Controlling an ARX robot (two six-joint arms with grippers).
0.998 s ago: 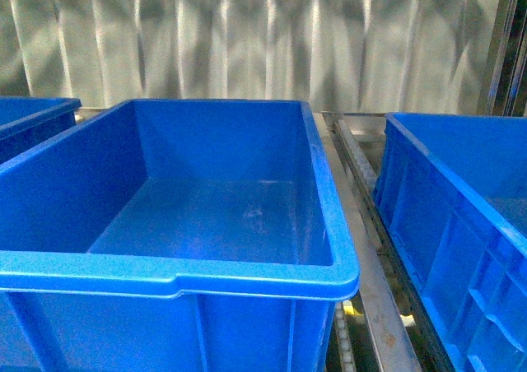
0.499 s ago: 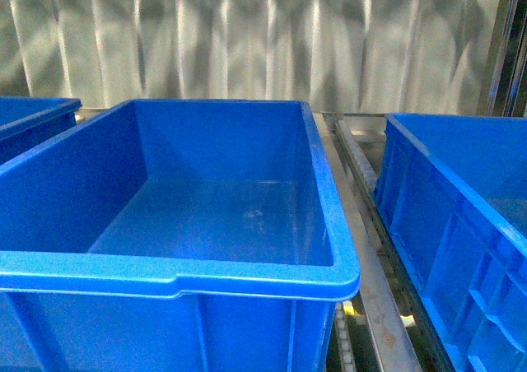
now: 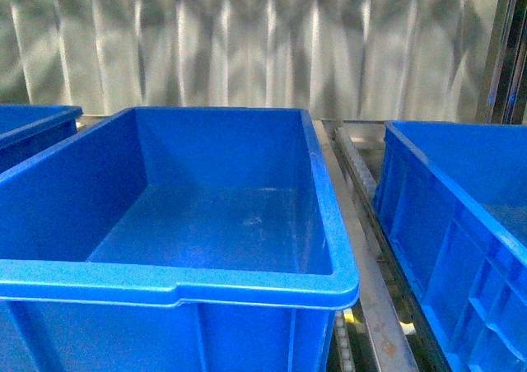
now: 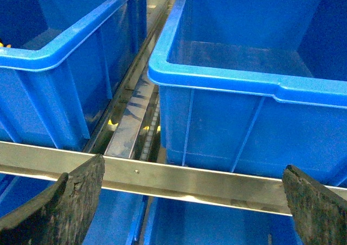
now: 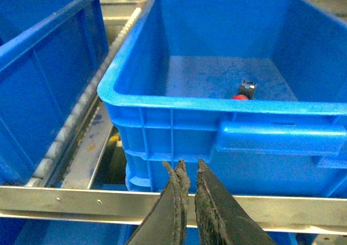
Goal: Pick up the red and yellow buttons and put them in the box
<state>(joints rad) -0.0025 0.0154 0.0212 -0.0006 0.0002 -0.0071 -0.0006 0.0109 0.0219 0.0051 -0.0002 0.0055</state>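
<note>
A corner of the left box (image 3: 37, 117) shows at the far left of the front view. In the left wrist view a tiny yellow speck sits at its inner edge, too small to identify.

The left gripper (image 4: 192, 166) hangs in front of a metal bar (image 4: 162, 174) that runs across the near side of the boxes. Its dark, rough fingers (image 4: 65, 201) are spread wide apart with nothing between them.

The middle box (image 3: 165, 277) fills most of the front view, and its floor is bare blue plastic. A corrugated metal wall (image 3: 247, 51) stands behind all the boxes.

A roller track (image 3: 366, 265) runs in the gap between the middle box and the right box (image 3: 428, 154).

In the right wrist view one red button (image 5: 244, 92) lies on its side on the floor of the right box, near the front wall. Its red cap is partly hidden by the rim and its black body points away from the camera.

The right gripper (image 5: 190, 166) hovers outside that box, in front of its near wall. Its fingers are drawn together with only a thin slit between them, and they hold nothing.
</note>
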